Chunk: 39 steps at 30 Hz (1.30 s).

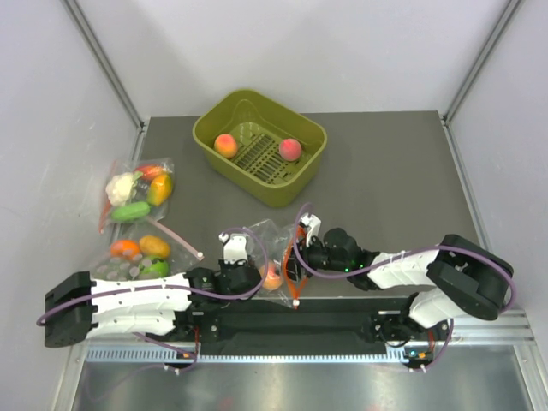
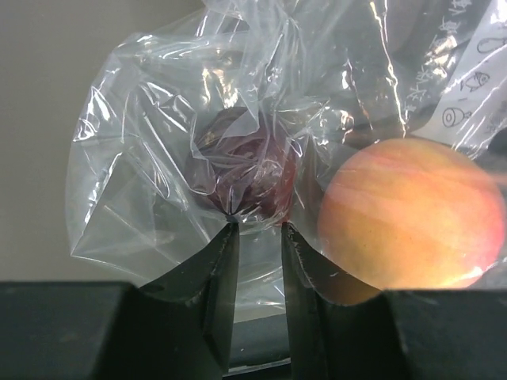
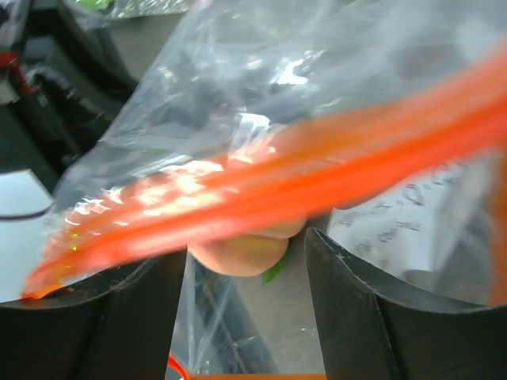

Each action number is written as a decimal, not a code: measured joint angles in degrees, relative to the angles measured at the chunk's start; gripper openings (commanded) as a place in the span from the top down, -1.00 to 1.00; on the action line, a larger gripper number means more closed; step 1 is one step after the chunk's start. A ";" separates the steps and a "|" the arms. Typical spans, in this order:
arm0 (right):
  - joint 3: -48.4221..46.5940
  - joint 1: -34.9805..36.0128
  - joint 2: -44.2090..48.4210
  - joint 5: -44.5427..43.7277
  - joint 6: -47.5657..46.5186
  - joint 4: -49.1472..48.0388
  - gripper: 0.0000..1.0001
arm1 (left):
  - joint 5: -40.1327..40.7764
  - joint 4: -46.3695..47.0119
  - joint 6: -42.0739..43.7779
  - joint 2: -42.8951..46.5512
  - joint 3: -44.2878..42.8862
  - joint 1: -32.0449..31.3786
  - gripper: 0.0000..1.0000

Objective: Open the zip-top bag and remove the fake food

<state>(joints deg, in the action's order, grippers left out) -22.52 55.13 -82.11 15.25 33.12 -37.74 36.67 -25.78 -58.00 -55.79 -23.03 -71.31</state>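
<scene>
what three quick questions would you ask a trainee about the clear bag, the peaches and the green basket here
1. How many round orange-pink fake peaches lie in the olive-green plastic basket?
2. True or false: the left gripper pinches a fold of the crinkly clear plastic zip-top bag.
3. The third fake peach is: A inside the bag; B on bare table; C on the basket's rim.

Key: 1 two; 2 false; 3 A.

Both arms fold inward, meeting low; left claw (image 2: pixel 259 226) pinched nearly closed; right claw (image 3: pixel 245 245) spread wide.
</scene>
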 measured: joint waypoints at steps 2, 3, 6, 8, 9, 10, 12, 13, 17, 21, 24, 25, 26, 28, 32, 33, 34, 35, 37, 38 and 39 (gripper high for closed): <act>0.37 0.92 0.39 0.87 -0.15 0.02 -0.26 | -0.20 0.76 0.02 0.00 0.31 0.02 0.37; 0.37 1.49 0.52 1.22 -0.31 0.04 -0.26 | -0.28 1.20 0.02 0.00 0.44 0.00 0.37; 0.37 3.26 0.59 1.68 -0.57 -0.37 -0.33 | -0.98 2.82 0.07 -0.15 0.83 0.02 0.38; 0.35 4.13 0.57 1.88 -0.57 -0.52 -0.37 | -1.46 4.11 0.22 -0.76 0.85 0.02 0.45; 0.35 4.42 0.50 1.97 -0.57 -0.61 -0.39 | -1.66 4.81 0.39 -1.09 0.85 0.00 0.45; 0.28 4.79 0.17 2.03 -0.59 -0.96 -0.42 | -1.92 5.33 0.61 -1.42 0.85 0.02 0.45; -0.22 5.16 -0.94 2.03 -0.61 -1.60 -0.46 | -2.29 5.84 1.05 -2.16 0.85 0.02 0.47; -0.81 5.38 -1.70 2.03 -0.61 -1.90 -0.49 | -2.54 6.01 1.18 -2.49 0.85 0.02 0.47; -2.75 6.29 -4.63 1.81 -0.63 -2.86 -0.57 | -3.76 7.67 1.90 -2.95 0.85 0.02 0.52; -4.31 7.80 -7.17 0.74 -0.85 -2.67 -0.62 | -4.61 9.18 2.45 -2.95 0.85 0.02 0.56; -5.40 9.11 -7.61 -0.76 -1.73 -0.55 -0.62 | -4.70 9.25 2.62 -2.97 0.85 0.02 0.56; -5.84 9.62 -7.61 -1.25 -2.12 0.42 -0.61 | -4.59 9.03 2.67 -2.97 0.85 0.02 0.56; -6.25 10.08 -7.61 -1.86 -2.56 1.42 -0.62 | -4.44 8.66 2.71 -2.97 0.87 0.02 0.57; -6.91 11.02 -7.61 -3.02 -3.19 3.61 -0.60 | -4.22 8.57 2.67 -2.97 0.87 0.00 0.57; -7.23 12.94 -7.56 -5.35 -4.04 7.15 -0.16 | -3.48 8.57 2.58 -2.69 0.87 0.02 0.60; -7.28 13.51 -7.45 -6.14 -4.28 7.45 0.12 | -3.19 8.57 2.56 -2.43 0.87 0.02 0.65; -7.30 13.86 -7.32 -6.69 -4.28 7.89 0.23 | -2.97 8.59 2.51 -2.14 0.87 0.02 0.70; -7.30 14.25 -7.13 -7.43 -4.31 8.46 0.34 | -2.69 8.57 2.45 -1.84 0.87 0.00 0.83; -7.30 14.91 -6.45 -8.41 -4.42 9.40 0.57 | -2.05 8.57 2.38 -1.33 0.87 0.00 0.97; -7.28 15.19 -5.81 -9.09 -4.42 10.38 0.63 | -1.60 8.48 2.38 -1.16 0.87 0.00 1.00; -7.23 15.28 -5.05 -9.53 -4.44 11.45 0.69 | -1.07 8.24 2.38 -0.94 0.87 0.02 1.00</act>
<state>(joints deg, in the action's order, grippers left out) -29.76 70.41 -87.15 5.72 28.69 -26.28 35.59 -17.54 -55.61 -56.73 -22.15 -71.29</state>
